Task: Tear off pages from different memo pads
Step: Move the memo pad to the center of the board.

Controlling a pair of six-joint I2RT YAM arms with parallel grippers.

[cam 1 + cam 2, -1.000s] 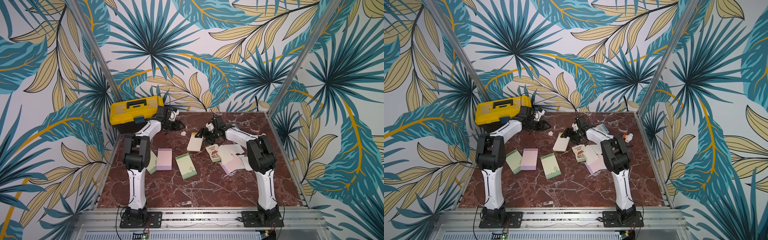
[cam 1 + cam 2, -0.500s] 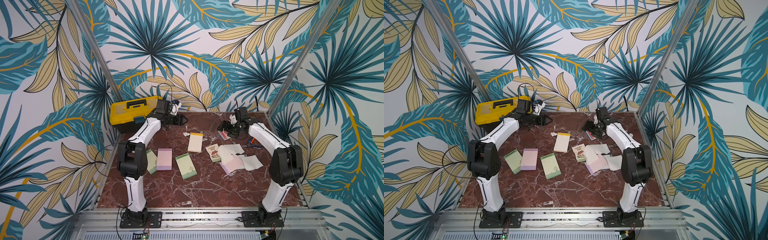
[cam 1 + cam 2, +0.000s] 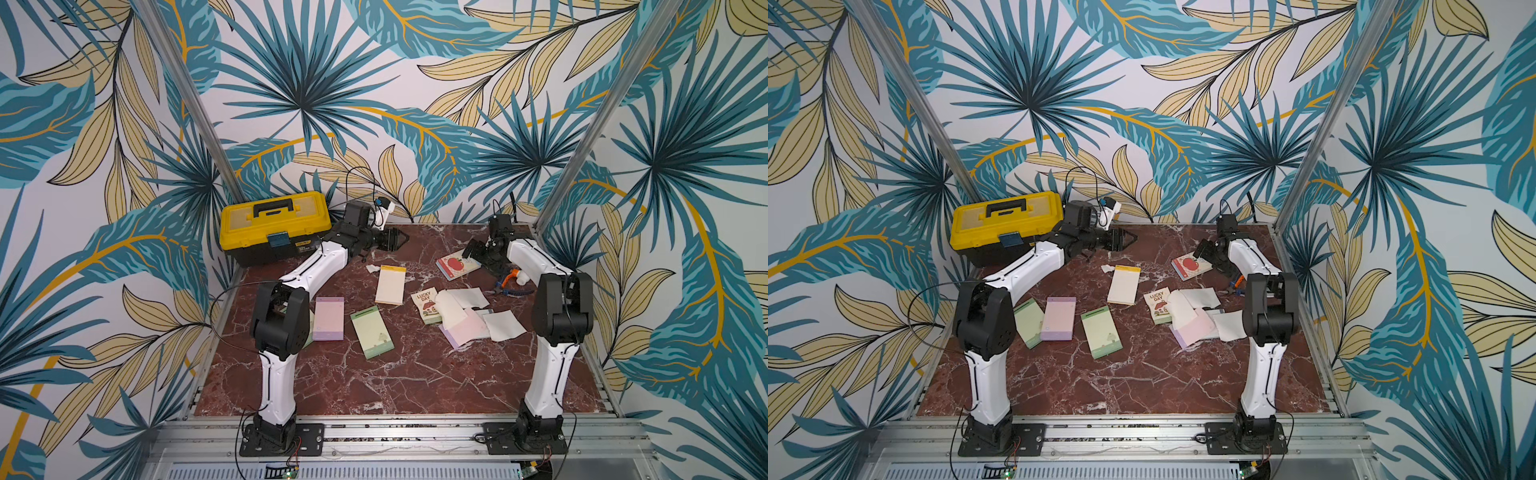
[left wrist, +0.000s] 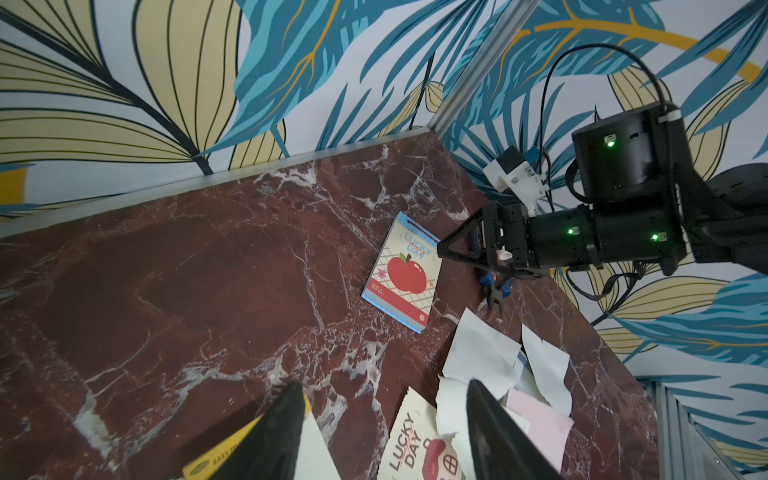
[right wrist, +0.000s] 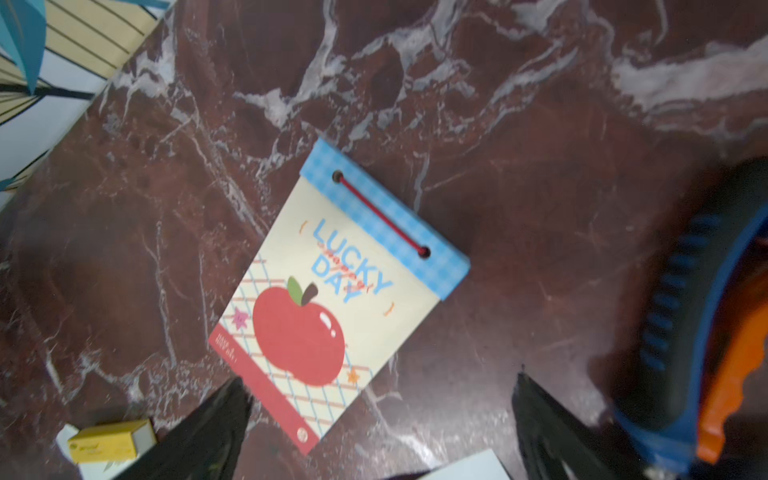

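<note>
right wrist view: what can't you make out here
blue-and-orange tool: blurred, cut off by the frame edge; type unclear.
apple memo pad: small print on its red strip too blurred to read.
yellow-topped pad: mostly hidden behind a right pincer finger and the edge.

Palm-leaf wallpaper walls (image 3: 299,83), red marble tabletop (image 3: 374,382), aluminium corner posts (image 3: 193,104), metal front rail (image 3: 399,432)

In the top left view the left arm's elbow (image 3: 278,320) hides nearly all of one green pad (image 3: 310,338). A curled sheet (image 3: 451,311) covers part of the house pad (image 3: 424,305). In the right wrist view the pliers (image 5: 673,332) are blurred and cut off at the edge.
</note>
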